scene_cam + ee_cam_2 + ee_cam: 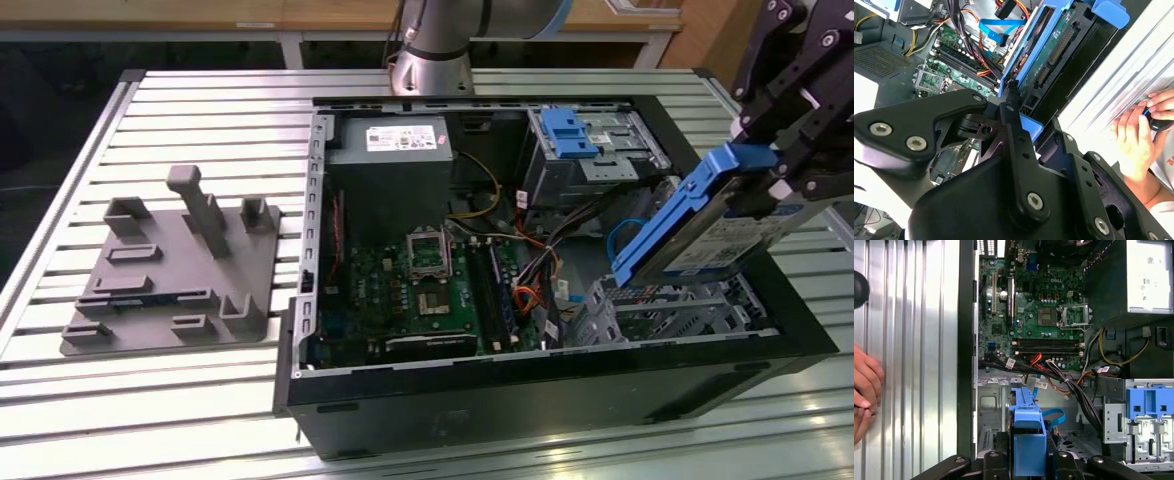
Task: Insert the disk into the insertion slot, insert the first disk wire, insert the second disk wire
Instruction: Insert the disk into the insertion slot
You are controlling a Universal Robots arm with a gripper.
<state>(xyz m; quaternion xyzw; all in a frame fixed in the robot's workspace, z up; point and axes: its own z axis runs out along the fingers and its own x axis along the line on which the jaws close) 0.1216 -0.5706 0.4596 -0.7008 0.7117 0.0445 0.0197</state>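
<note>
Insertion in progress: black claw [763, 172] clamped on the upper end of the flat silver hard drive in bright blue plastic carrier [694, 228]. The drive is tilted, lower end right above the perforated silver sheet-metal drive cage [674, 312]. Judgement: square the drive to the cage mouth and avoid the loose cables [531, 270] beside the cage. Cage mouth hidden behind the drive; contact unclear.

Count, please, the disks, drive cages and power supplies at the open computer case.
Disks: 1, the disk held by the hand.
Drive cages: 2, the insertion slot and the taller grey cage.
Power supplies: 1, the power supply.
Total: 4.
</note>
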